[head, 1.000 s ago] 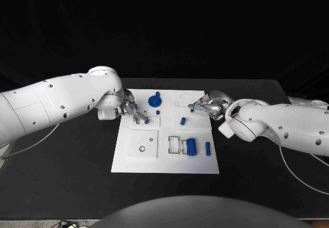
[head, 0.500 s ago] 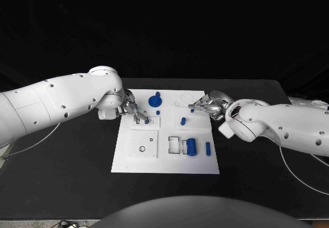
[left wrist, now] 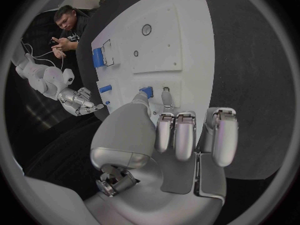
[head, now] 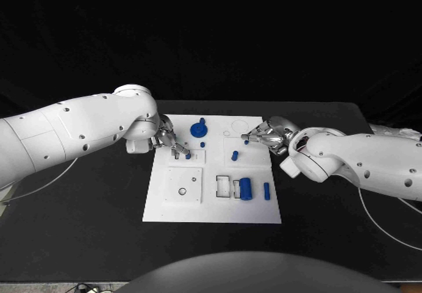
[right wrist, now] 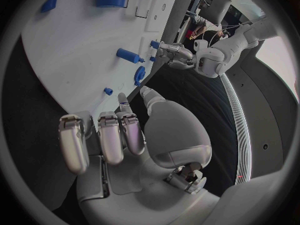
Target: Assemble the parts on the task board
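Observation:
The white task board (head: 211,201) lies mid-table. My left hand (head: 165,141) reaches over its left side. The thumb tip touches a small blue part (left wrist: 146,91) standing in a raised socket block (head: 187,155), the forefinger is apart from it, and the other fingers (left wrist: 177,135) are curled in. My right hand (head: 269,135) hovers at the board's right edge, fingers (right wrist: 100,135) curled and nothing held. Its fingertips are close beside a tiny blue part (head: 246,142), also seen as a blue stud (right wrist: 108,91). A blue gear (head: 199,129), a blue peg (head: 235,155), a blue cylinder (head: 245,188) and a blue bar (head: 266,189) rest on the board.
The black table (head: 79,213) surrounds the board, with bare room in front and to both sides. A small blue stud (head: 202,144) stands below the gear. A square plate with holes (head: 185,185) sits on the board's lower left.

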Robot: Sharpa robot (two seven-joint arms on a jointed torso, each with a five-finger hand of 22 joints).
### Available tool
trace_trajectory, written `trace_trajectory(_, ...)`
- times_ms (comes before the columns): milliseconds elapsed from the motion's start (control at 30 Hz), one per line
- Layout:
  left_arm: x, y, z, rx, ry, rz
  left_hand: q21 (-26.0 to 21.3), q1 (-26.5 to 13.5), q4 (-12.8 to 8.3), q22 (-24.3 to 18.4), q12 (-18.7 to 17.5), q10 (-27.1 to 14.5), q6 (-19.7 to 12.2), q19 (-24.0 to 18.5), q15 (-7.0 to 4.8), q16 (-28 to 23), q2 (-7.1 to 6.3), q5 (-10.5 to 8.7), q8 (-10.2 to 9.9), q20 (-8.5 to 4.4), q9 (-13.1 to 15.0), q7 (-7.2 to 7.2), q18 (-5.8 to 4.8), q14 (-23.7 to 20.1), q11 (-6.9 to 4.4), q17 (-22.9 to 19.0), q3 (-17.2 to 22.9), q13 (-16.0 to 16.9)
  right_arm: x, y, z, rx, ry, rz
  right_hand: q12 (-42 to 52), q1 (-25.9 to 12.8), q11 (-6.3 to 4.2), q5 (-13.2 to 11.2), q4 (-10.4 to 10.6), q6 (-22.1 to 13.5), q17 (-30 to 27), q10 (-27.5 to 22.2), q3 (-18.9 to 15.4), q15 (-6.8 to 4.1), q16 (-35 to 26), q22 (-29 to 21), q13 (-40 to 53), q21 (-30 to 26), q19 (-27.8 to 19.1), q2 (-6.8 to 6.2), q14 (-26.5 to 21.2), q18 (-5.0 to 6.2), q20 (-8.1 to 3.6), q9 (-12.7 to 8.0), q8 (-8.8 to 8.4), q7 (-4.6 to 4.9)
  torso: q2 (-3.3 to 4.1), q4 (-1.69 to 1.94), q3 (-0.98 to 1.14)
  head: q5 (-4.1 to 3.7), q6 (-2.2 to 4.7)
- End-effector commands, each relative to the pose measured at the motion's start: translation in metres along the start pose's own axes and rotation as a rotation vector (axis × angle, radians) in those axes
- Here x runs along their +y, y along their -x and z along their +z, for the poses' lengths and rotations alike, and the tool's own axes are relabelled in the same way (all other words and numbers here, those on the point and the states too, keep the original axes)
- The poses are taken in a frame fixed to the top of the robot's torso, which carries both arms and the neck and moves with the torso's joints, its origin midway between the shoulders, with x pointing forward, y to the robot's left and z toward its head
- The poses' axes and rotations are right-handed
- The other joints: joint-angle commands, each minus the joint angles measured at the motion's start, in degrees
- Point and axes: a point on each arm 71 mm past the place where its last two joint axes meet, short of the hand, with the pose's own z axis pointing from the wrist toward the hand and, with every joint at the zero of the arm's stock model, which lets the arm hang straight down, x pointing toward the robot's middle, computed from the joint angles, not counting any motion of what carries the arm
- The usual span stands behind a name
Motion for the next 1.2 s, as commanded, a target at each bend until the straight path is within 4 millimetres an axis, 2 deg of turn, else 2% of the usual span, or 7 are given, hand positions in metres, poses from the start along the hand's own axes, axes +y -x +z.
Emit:
trace_trajectory(33,0.0011,-0.0053,0.0022,0.032,0.024,0.027,0.14,0.66,0.13,15.09,0.14,6.06,0.23,6.03,-0.34,0.15,0.01,0.0,-0.28,-0.22,0.06,-0.1,-0.42,5.97,-0.4,15.08,-0.27,15.09,0.0005,-0.0008,-0.0001,0.004,0.009,-0.008,0.23,0.46,0.52,0.38,0.01,-0.15,15.05,6.01,-0.19,0.38,0.23,15.08,15.09,0.26,6.0,0.25,6.07,-0.39,0.33,0.1,0.32,0.22,-0.03,-0.01,0.0,0.01,-0.07)
trace_trajectory(667,0.0004,-0.0063,0.002,0.041,0.021,0.035,0.14,0.81,0.11,15.09,0.14,6.06,0.18,6.03,-0.34,0.15,-0.06,-0.02,-0.34,-0.22,0.05,-0.08,-0.42,5.97,-0.39,15.08,-0.33,15.09,0.0006,-0.001,0.0003,0.002,0.01,-0.008,0.23,0.53,0.58,0.41,0.03,-0.17,15.05,6.01,-0.22,0.44,0.23,15.08,15.09,0.26,6.0,0.35,6.07,-0.39,0.38,0.11,0.41,0.27,-0.05,0.01,-0.02,-0.15,-0.07)
trace_trajectory(800,0.0004,-0.0064,0.002,0.04,0.021,0.035,0.14,1.18,0.08,15.09,0.14,6.06,0.08,6.03,-0.34,0.15,-0.05,0.0,-0.44,-0.21,0.05,-0.08,-0.42,5.97,-0.38,15.08,-0.36,15.09,0.0005,-0.0011,0.0004,0.003,0.01,-0.008,0.23,0.53,0.58,0.41,0.03,-0.17,15.05,6.01,-0.22,0.44,0.23,15.08,15.09,0.26,6.0,0.35,6.07,-0.39,0.38,0.11,0.41,0.27,-0.03,0.07,-0.01,-0.73,-0.07)
trace_trajectory(1200,0.0014,-0.0059,0.0021,0.036,0.028,0.031,0.14,2.08,0.06,15.09,0.14,6.06,0.05,6.03,-0.34,0.15,0.23,0.12,-0.55,-0.21,0.06,-0.1,-0.42,5.97,-0.39,15.08,-0.25,15.09,0.0005,-0.0022,0.0007,0.005,0.009,-0.008,0.23,0.53,0.58,0.41,0.03,-0.17,15.05,6.01,-0.22,0.44,0.23,15.08,15.09,0.26,6.0,0.35,6.07,-0.39,0.38,0.11,0.41,0.27,-0.03,-0.01,0.0,-0.43,0.01)
